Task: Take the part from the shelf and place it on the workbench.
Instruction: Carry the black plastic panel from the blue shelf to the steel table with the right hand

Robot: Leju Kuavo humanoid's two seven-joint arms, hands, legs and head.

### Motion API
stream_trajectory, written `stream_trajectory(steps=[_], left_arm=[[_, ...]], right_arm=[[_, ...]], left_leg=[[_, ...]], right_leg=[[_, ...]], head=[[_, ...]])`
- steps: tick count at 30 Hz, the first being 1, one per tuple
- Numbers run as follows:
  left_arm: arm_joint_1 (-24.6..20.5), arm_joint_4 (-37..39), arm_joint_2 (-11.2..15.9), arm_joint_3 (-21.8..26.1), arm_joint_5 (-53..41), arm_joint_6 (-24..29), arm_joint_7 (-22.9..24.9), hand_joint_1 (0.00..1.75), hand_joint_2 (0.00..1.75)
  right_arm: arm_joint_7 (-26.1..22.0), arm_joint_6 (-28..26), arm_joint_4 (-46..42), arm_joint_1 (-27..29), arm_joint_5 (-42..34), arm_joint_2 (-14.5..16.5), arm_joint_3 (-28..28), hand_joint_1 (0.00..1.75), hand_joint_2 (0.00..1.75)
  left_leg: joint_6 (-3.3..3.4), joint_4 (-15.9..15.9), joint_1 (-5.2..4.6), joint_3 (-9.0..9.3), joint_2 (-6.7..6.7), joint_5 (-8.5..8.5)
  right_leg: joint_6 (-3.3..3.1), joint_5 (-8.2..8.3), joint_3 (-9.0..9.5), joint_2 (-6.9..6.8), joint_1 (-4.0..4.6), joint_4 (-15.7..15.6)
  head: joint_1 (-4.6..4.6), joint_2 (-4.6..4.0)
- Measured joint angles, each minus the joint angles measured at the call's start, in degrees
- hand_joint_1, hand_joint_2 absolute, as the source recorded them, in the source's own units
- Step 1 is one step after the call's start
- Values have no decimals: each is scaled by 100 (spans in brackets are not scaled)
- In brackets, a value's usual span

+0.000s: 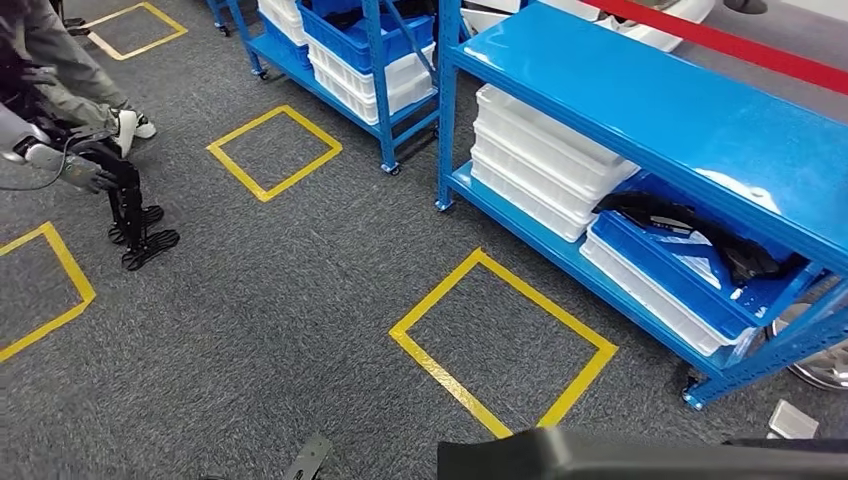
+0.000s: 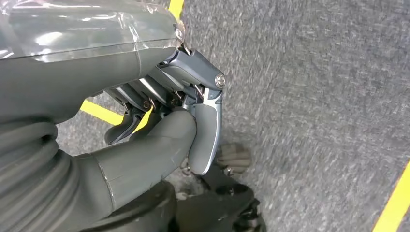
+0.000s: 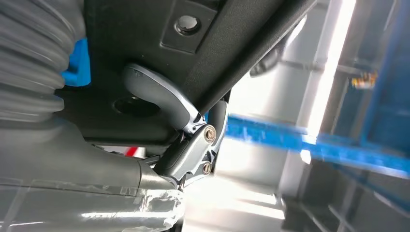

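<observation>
Grey carpet lay under my left hand (image 2: pixel 169 121), fingers curled on nothing. My right hand (image 3: pixel 179 140) gripped the black part (image 3: pixel 159 53), already off the blue shelf (image 1: pixel 640 110); carrying it to the worktop remained, I judged.

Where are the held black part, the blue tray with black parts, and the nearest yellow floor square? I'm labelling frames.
black part (image 3: pixel 232 43): right wrist view, its flat underside.
blue tray (image 1: pixel 690 285): head view, its front wall.
yellow floor square (image 1: pixel 440 292): head view, its left tape edge.
</observation>
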Motion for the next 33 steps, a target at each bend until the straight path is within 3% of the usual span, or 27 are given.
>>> stream_trajectory(steps=[1,2,3,5,6,8,10,11,13,15,16,17,18,20,22,24,26,28,29,31,32,33], left_arm=[[-6,0,-3,0,0,-5,1,175,175],[-6,-1,-6,-1,0,-10,6,175,175],[-4,-1,-8,-1,0,-13,10,175,175],[-3,-1,-9,-1,2,-14,19,175,175],[-5,-1,-9,-1,3,-14,19,175,175],[-9,-1,-9,-1,6,-14,22,175,175],[3,-1,-9,1,9,-14,25,175,175],[14,-1,-8,0,9,-12,26,175,175],[23,-1,-8,-1,10,-4,26,175,175],[13,-1,-9,-1,10,4,26,175,175],[12,-1,-9,-1,10,5,26,175,175],[16,-1,-9,-1,10,6,26,175,175],[23,-1,-9,-1,10,7,26,175,175],[33,-1,-9,-1,8,10,27,175,175],[24,-1,-9,-1,4,12,28,175,175],[17,-1,-9,-2,1,13,31,175,175],[25,-1,-9,-2,-2,13,38,175,175],[21,-1,-9,-2,-8,14,44,175,175],[10,-1,-9,-2,-13,15,47,175,175],[-9,-2,-10,-2,-27,14,50,175,175],[-9,-2,-11,-2,-31,14,53,175,175],[-7,-3,-13,-2,-33,14,56,175,175]], right_arm=[[5,-1,0,9,-3,-5,0,175,175],[10,-1,0,18,-5,-8,1,175,175],[13,-1,0,23,-7,-10,1,175,175],[14,-1,0,23,-7,-14,1,175,175],[15,-1,2,22,-7,-16,1,175,175],[18,-1,7,19,-6,-21,1,175,175],[21,-1,11,18,-1,-26,1,175,175],[22,-1,12,14,2,-28,1,175,175],[24,0,13,3,7,-28,2,175,175],[27,1,13,4,9,-29,1,175,175],[30,1,13,6,10,-29,1,175,175],[32,1,13,8,12,-30,1,175,175],[37,1,13,8,16,-29,1,175,175],[45,1,13,8,24,-28,1,175,175],[51,1,13,8,33,-29,1,175,175],[56,-1,13,7,48,-30,2,175,175],[64,-1,13,6,61,-32,3,175,175],[69,-1,13,6,72,-34,3,175,175],[71,-1,13,9,75,-37,2,175,175],[79,-3,13,34,79,-42,1,175,175],[83,-3,13,49,78,-44,1,175,175],[87,-3,13,60,77,-44,1,175,175]], left_leg=[[2,2,5,0,-77,0],[1,6,9,4,-158,-3],[-6,11,16,12,-240,-9],[-39,38,38,35,-403,-38],[-66,62,44,33,-476,-59],[-130,119,63,-17,-606,-82],[-194,130,90,-71,-722,-70],[-224,141,94,-74,-727,-80],[-295,373,76,-167,-519,-228],[-367,1001,97,-482,-221,-518],[-393,1343,121,-668,-157,-633],[-413,1572,142,-799,-123,-673],[-425,1605,158,-833,-102,-612],[-421,1060,174,-583,-21,-242],[-383,363,142,-249,183,33],[-334,127,93,-158,269,55],[-271,88,89,-157,155,65],[-197,13,115,-113,52,94],[-165,-18,133,-92,1,107],[-126,-25,123,-86,-115,106],[-120,-22,118,-84,-184,103],[-118,-19,114,-80,-256,100]], right_leg=[[20,-95,-191,33,-14,325],[37,-88,-323,43,-28,507],[47,39,-357,47,-40,476],[60,513,-162,125,-70,-135],[65,691,-32,246,-87,-471],[44,804,123,451,-108,-870],[-18,770,155,434,-95,-934],[-53,778,174,365,-93,-956],[-124,786,241,215,-110,-1031],[-178,768,287,55,-106,-1062],[-195,753,298,-26,-102,-1061],[-201,736,312,-101,-100,-1059],[-197,718,329,-173,-102,-1058],[-168,675,387,-302,-110,-1058],[-111,624,448,-409,-99,-1055],[-46,591,487,-495,-78,-1061],[20,563,533,-551,-84,-1081],[69,419,491,-362,-107,-916],[81,269,375,-207,-117,-663],[87,-61,-19,1,-115,90],[91,-132,-192,32,-113,387],[94,-93,-288,45,-112,507]], head=[[5,0],[10,0],[10,0],[12,0],[16,0],[21,0],[18,0],[16,0],[-27,0],[-78,0],[-84,0],[-86,0],[-89,0],[-98,0],[-108,0],[-113,0],[-115,0],[-95,0],[-79,0],[-55,0],[-51,0],[-49,0]])
